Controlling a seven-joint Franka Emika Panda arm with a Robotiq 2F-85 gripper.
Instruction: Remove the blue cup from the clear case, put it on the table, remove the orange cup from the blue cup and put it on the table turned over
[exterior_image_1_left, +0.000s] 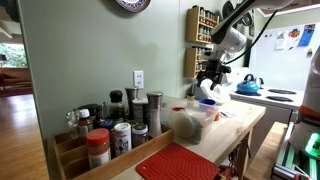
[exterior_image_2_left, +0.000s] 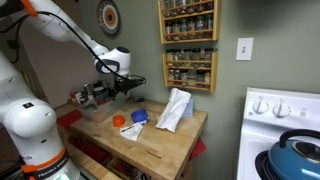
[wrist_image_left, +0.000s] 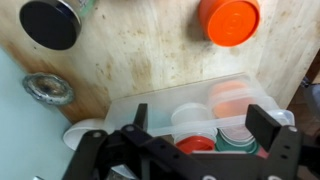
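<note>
The orange cup (exterior_image_2_left: 118, 121) and the blue cup (exterior_image_2_left: 138, 116) stand apart, side by side, on the pale wooden table (exterior_image_2_left: 160, 140). In the wrist view the orange cup (wrist_image_left: 230, 20) shows as a flat round disc, seemingly bottom up. The blue cup also shows in an exterior view (exterior_image_1_left: 208, 103). My gripper (wrist_image_left: 200, 120) is open and empty, hovering above the clear case (wrist_image_left: 150, 100), which holds several small cups. The gripper (exterior_image_2_left: 125, 85) is over the table's end by the jars and also shows in an exterior view (exterior_image_1_left: 210, 75). The clear case (exterior_image_1_left: 187, 122) is a translucent tub.
Spice jars (exterior_image_1_left: 115, 125) crowd one end of the table beside a red ribbed mat (exterior_image_1_left: 178, 163). A white bag (exterior_image_2_left: 175, 108) stands at the table's back. A blue kettle (exterior_image_1_left: 250, 85) sits on the stove. A black-lidded jar stands near the case.
</note>
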